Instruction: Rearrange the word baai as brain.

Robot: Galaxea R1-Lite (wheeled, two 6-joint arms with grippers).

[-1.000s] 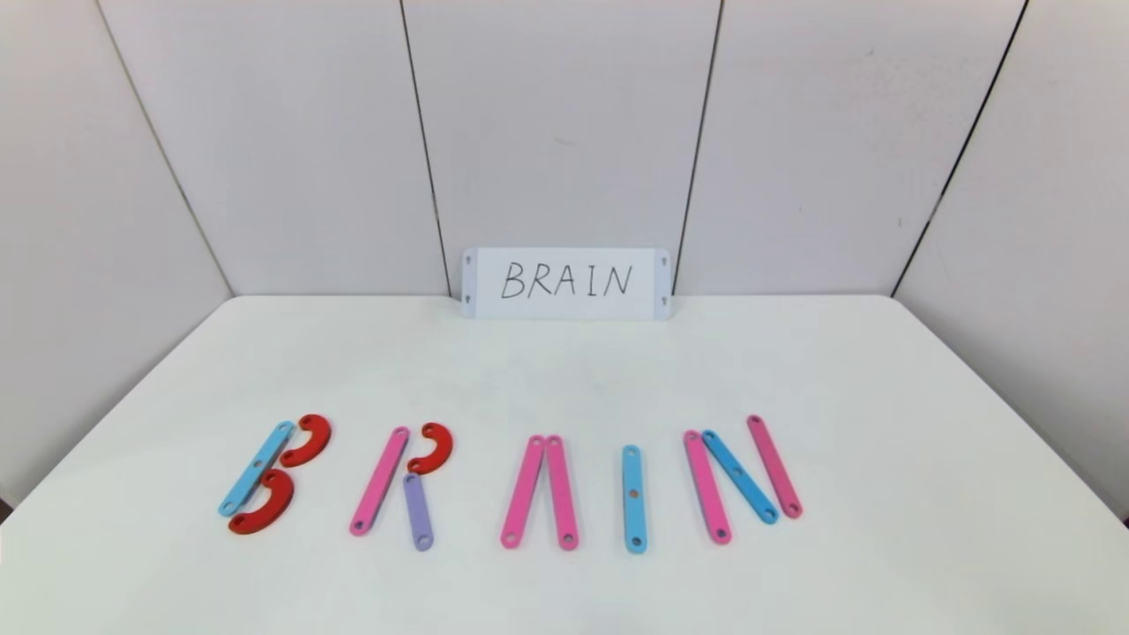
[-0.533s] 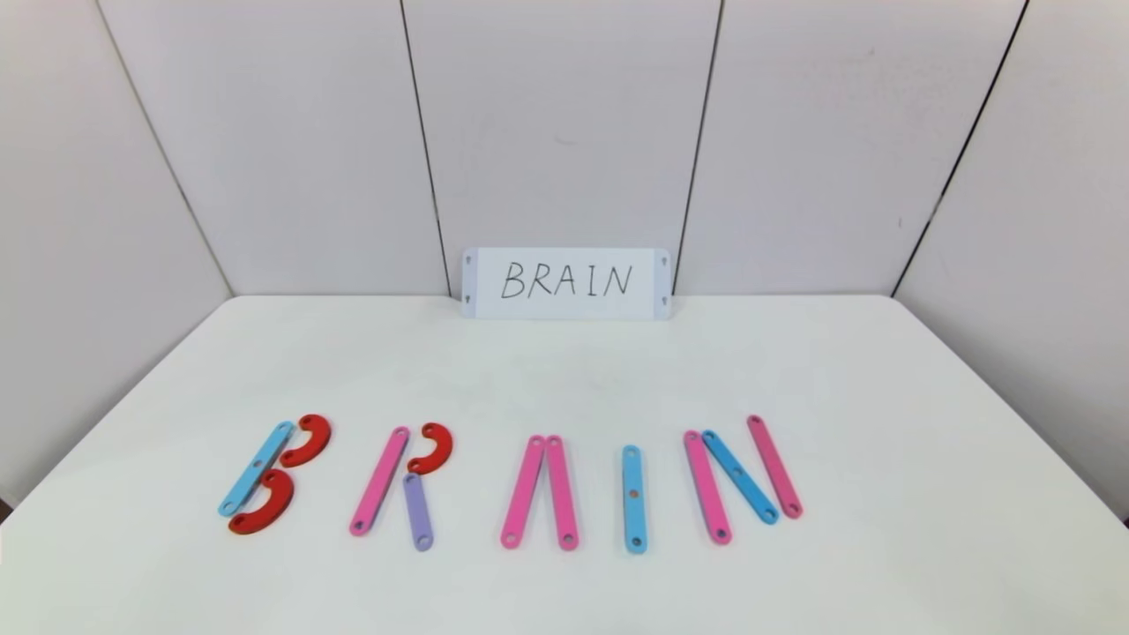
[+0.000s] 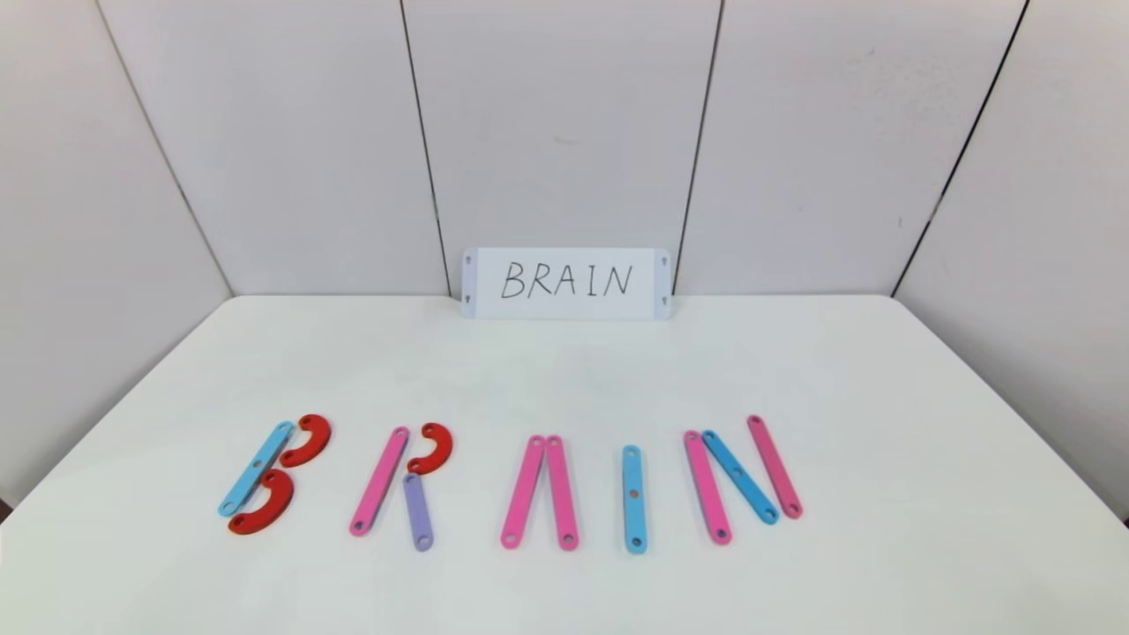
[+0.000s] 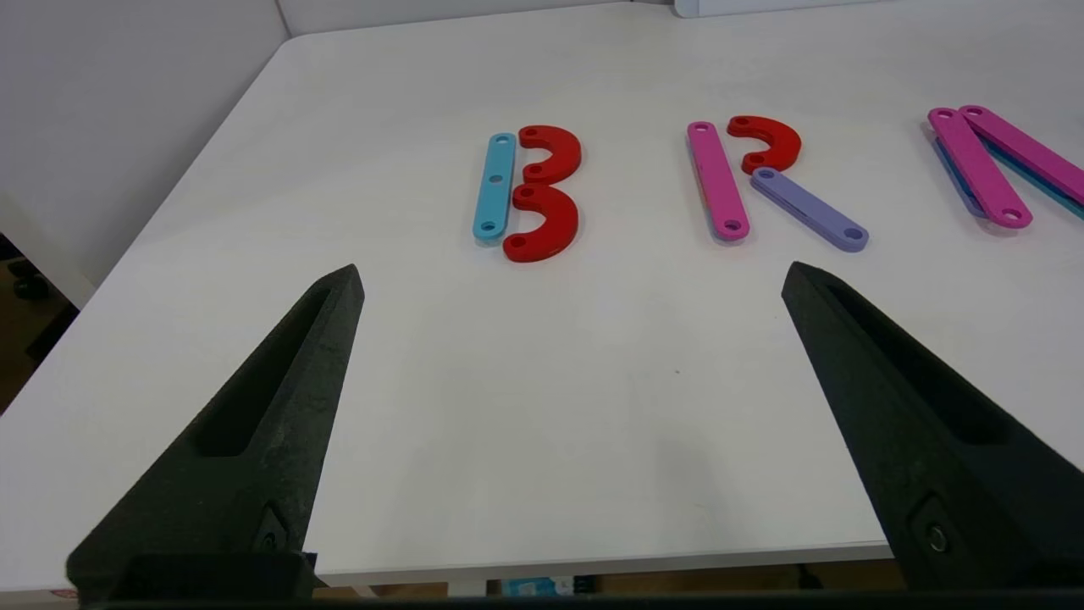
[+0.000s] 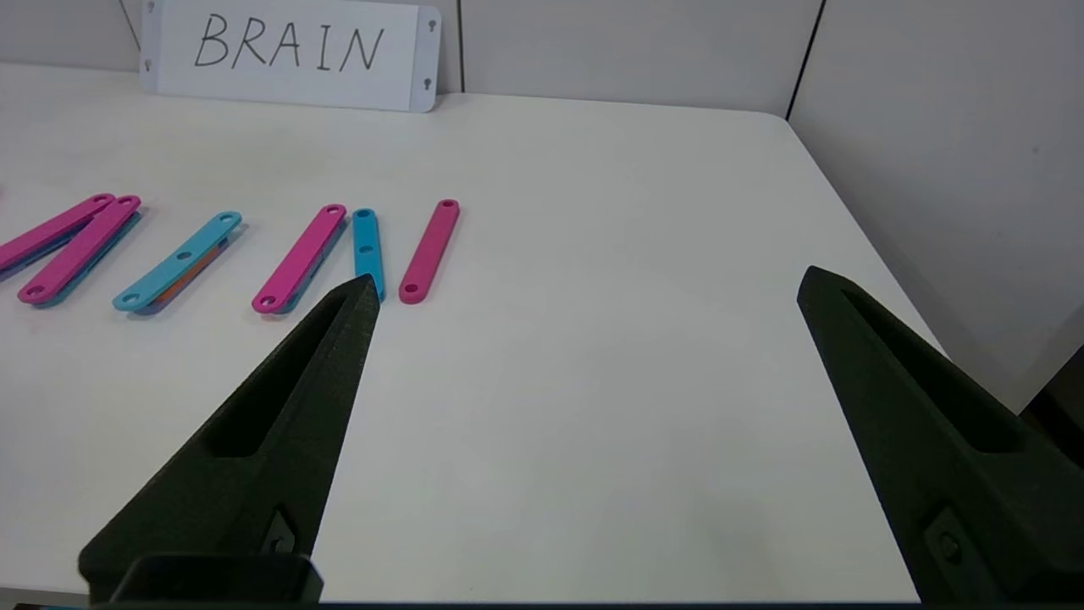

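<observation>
Jaws on both arms are spread wide and hold nothing: the left gripper (image 4: 572, 275) hangs low over the near edge of the bench (image 3: 564, 379) in front of the B and R, and the right gripper (image 5: 584, 284) sits likewise at the near edge by the N. Neither shows in the head view, but both are still coming down.

Five letters lie flat in a row across the near half of the bench, reading as brain (image 3: 512, 481). The B (image 3: 269, 476) is a light-blue bar with two red curves against it; the R (image 3: 401, 481) is a pink bar, a red curve and a lilac leg. The A (image 3: 540, 491) is two pink bars meeting at the far end with no crossbar, the I (image 3: 632, 498) a single blue bar, and the N (image 3: 741, 476) two pink bars with a blue diagonal between. Each bar's long axis runs roughly away from the robot.

All pieces lie farther out than the jaws. The left arm is nearer B and R; the right is nearer I and N.

No containers are present. A white card (image 3: 565, 282) with BRAIN written on it stands at the far edge. The spelling looks done, so no further move seems needed.
</observation>
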